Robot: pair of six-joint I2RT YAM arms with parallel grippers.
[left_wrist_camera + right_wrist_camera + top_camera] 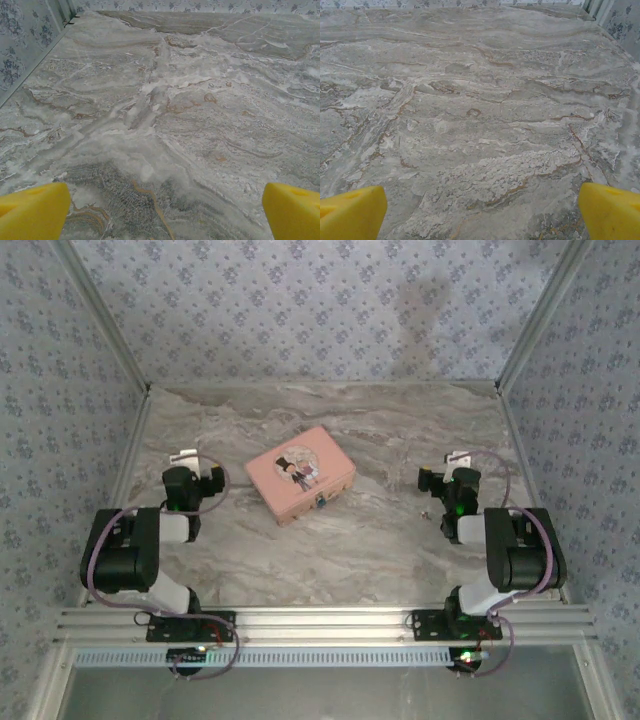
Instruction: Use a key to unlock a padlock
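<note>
Evidently nothing has begun: left gripper (160,215) and right gripper (480,215) are spread wide, empty. The padlock (322,502) hangs on the pink tin's front latch. The key (426,512), possibly that speck near the right gripper, needs pinching first.

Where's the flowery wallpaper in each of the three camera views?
Top external: wallpaper across the back and both sides.
Left wrist: wallpaper at upper left, strip along top.
Right wrist: wallpaper in upper right corner.
Shared landmark: the marble table.
</note>
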